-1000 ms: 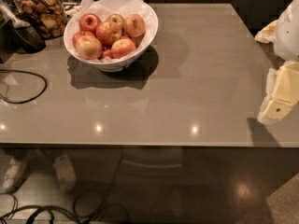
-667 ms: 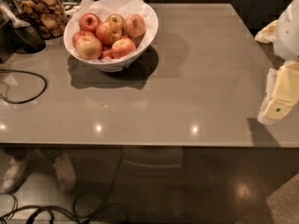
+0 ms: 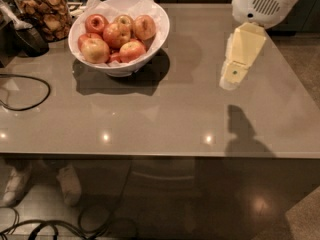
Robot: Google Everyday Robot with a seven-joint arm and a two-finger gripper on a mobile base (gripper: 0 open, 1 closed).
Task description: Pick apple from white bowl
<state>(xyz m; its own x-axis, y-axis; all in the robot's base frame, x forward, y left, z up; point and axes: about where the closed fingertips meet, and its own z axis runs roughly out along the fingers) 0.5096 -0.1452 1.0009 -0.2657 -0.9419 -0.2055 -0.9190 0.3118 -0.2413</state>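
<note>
The big grey-brown tabletop [image 3: 165, 114] fills most of the view. It is shiny, and little spots of light show on it near the front edge.

The robot's arm [image 3: 244, 46] comes in from the top right. Its top part is white and round. The part below it is pale yellow and points down and a bit to the left. It hangs over the right side of the tabletop. Its dark shadow [image 3: 244, 134] lies on the tabletop, closer to the front edge.

The white bowl [image 3: 125, 70] sits on the tabletop at the back left. It is wide and round. Crinkly white paper [image 3: 150, 4] lines it and pokes up past the rim.

A glass jar [image 3: 44, 11] full of brown snacks stands to the left of the bowl, a bit farther back. Two white shoes [image 3: 70, 184] show on the floor under the tabletop.

The pincer [image 3: 231, 78] is at the low end of the yellow arm part. It is up in the air, to the right of the bowl and well apart from it. I cannot tell if it is apart or together.

The apple [image 3: 95, 50] lies in the white bowl at the front left, on the paper. It is red-orange with a yellowish side, and it touches other apples like it in the pile.

A thin black cable [image 3: 48, 89] makes a loop on the left side of the tabletop.
</note>
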